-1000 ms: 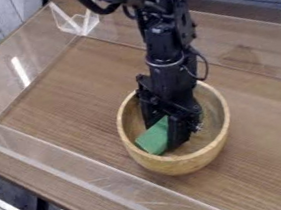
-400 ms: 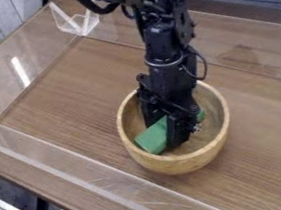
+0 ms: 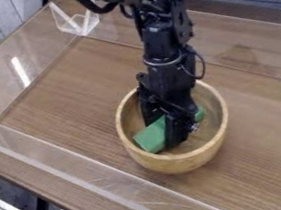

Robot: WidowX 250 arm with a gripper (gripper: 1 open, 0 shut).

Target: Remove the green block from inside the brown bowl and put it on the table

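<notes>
The brown bowl sits on the table toward the front right. Inside it lies the green block, tilted against the bowl's left inner wall. My black gripper reaches almost straight down into the bowl, and its fingers are on either side of the block's middle. The fingertips and part of the block are hidden behind the gripper body.
Clear acrylic walls edge the tabletop at the front and left. A clear bracket stands at the back left. Bare wood lies left of and behind the bowl.
</notes>
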